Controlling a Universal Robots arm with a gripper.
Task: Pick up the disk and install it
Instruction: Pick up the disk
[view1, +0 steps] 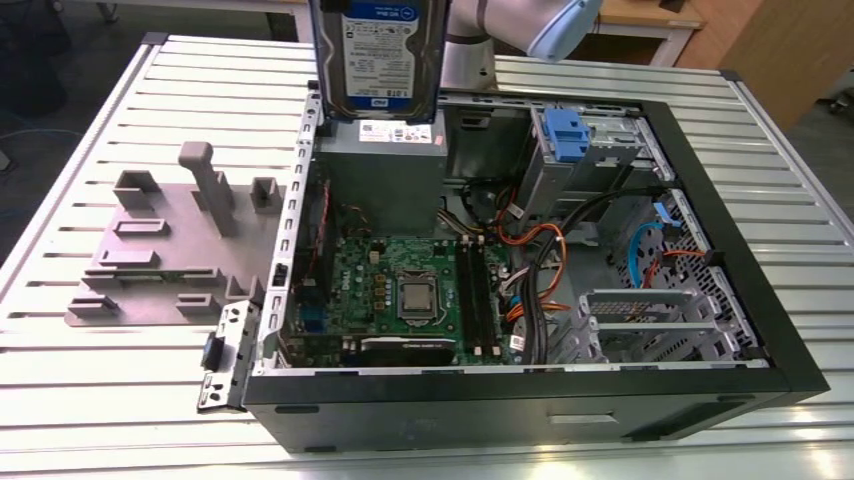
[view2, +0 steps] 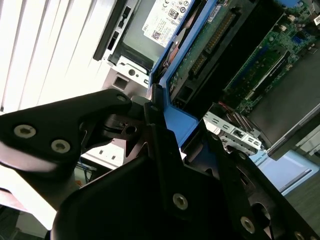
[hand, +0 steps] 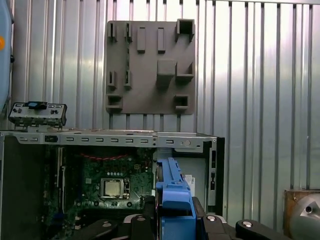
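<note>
The gripper (hand: 173, 210) is clamped on the disk (view1: 382, 58), holding it upright over the far edge of the computer case (view1: 507, 400). Held this high, it probably clears the case walls

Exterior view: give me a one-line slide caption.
Robot arm holds the disk upright over the grey metal box inside the open computer case, fixture plate on the table.

Slatted metal table (view1: 94, 400) bears grey fixture plate (view1: 140, 265), just beside it open computer case (view1: 507, 400).
</note>
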